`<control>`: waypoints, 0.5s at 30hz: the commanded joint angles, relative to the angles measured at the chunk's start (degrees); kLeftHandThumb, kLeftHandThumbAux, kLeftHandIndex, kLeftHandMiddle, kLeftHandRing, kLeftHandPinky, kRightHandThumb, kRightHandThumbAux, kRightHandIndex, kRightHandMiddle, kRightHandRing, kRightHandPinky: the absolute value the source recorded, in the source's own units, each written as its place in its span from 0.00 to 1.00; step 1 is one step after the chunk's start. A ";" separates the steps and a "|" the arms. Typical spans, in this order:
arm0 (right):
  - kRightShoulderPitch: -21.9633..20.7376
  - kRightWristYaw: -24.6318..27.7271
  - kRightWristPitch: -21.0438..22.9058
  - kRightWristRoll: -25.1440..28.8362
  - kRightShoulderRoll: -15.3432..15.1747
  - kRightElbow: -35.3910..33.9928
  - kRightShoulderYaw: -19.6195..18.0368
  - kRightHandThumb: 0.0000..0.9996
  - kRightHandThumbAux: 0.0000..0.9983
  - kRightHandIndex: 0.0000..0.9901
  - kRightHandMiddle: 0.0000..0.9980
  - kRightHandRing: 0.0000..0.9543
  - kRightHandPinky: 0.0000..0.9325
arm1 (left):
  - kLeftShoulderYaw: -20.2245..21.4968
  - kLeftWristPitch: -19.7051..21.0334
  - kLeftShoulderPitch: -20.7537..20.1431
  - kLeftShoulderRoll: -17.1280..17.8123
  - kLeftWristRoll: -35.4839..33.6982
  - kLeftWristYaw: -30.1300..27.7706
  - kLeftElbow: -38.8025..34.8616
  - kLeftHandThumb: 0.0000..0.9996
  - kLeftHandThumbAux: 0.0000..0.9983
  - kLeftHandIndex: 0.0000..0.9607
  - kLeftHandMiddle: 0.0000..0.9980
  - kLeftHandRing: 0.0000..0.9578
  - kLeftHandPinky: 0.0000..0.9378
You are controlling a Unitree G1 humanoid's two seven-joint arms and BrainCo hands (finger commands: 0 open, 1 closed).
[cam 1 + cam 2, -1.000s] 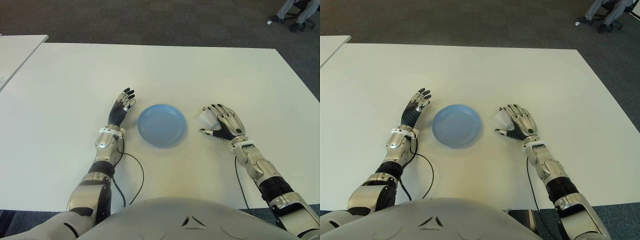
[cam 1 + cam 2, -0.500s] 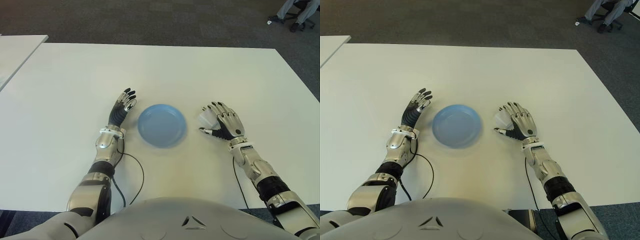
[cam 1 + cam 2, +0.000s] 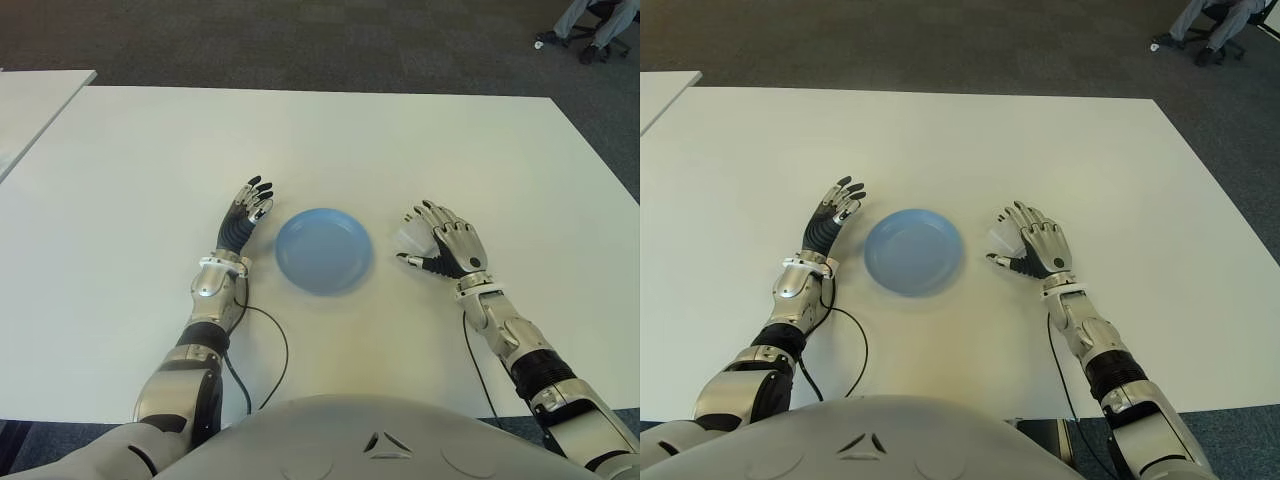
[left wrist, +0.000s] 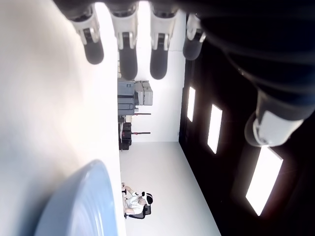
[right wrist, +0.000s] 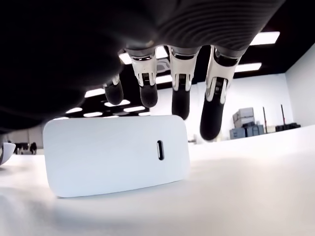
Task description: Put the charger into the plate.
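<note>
The charger (image 3: pixel 408 238) is a small white block with a slot on one face, lying on the white table (image 3: pixel 400 140) just right of the blue plate (image 3: pixel 323 250). My right hand (image 3: pixel 432 242) hovers over the charger's right side. In the right wrist view its fingers (image 5: pixel 179 93) hang spread above the charger (image 5: pixel 115 155) and do not close on it. The plate holds nothing. My left hand (image 3: pixel 250 206) shows open, fingers straight, just left of the plate, whose rim (image 4: pixel 83 206) appears in the left wrist view.
A black cable (image 3: pixel 272 350) loops on the table by my left forearm. A second white table (image 3: pixel 30 100) stands at the far left. A person's legs and a chair (image 3: pixel 590 22) are on the carpet at the far right.
My right hand has crept slightly forward and left over the charger. The left hand, plate and charger have not moved.
</note>
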 commanded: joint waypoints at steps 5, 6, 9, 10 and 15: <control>-1.09 -3.84 -4.51 2.59 1.56 4.14 -0.02 0.53 0.37 0.26 0.44 0.51 0.56 | 0.30 0.95 1.22 -0.14 -0.20 -0.06 1.68 0.00 0.49 0.00 0.17 0.18 0.13; -1.17 -3.99 -4.65 2.62 1.55 4.33 0.04 0.53 0.37 0.27 0.46 0.53 0.57 | 0.29 0.95 1.21 -0.14 -0.21 -0.06 1.68 0.00 0.49 0.00 0.17 0.18 0.13; -1.52 -5.13 -6.34 3.09 1.62 4.96 0.07 0.58 0.41 0.35 0.54 0.59 0.62 | 0.41 1.04 1.12 -0.05 -0.38 -0.20 1.87 0.00 0.49 0.00 0.17 0.18 0.13; -1.55 -4.91 -6.91 3.52 1.61 5.02 -0.01 0.60 0.43 0.38 0.58 0.62 0.65 | 0.51 1.05 1.09 -0.08 -0.55 -0.25 1.93 0.00 0.49 0.00 0.17 0.18 0.13; -1.56 -4.11 -7.77 4.57 1.48 5.19 -0.13 0.70 0.64 0.45 0.72 0.76 0.82 | 0.77 0.85 0.97 -0.19 -1.01 -0.39 2.15 0.00 0.50 0.00 0.18 0.19 0.15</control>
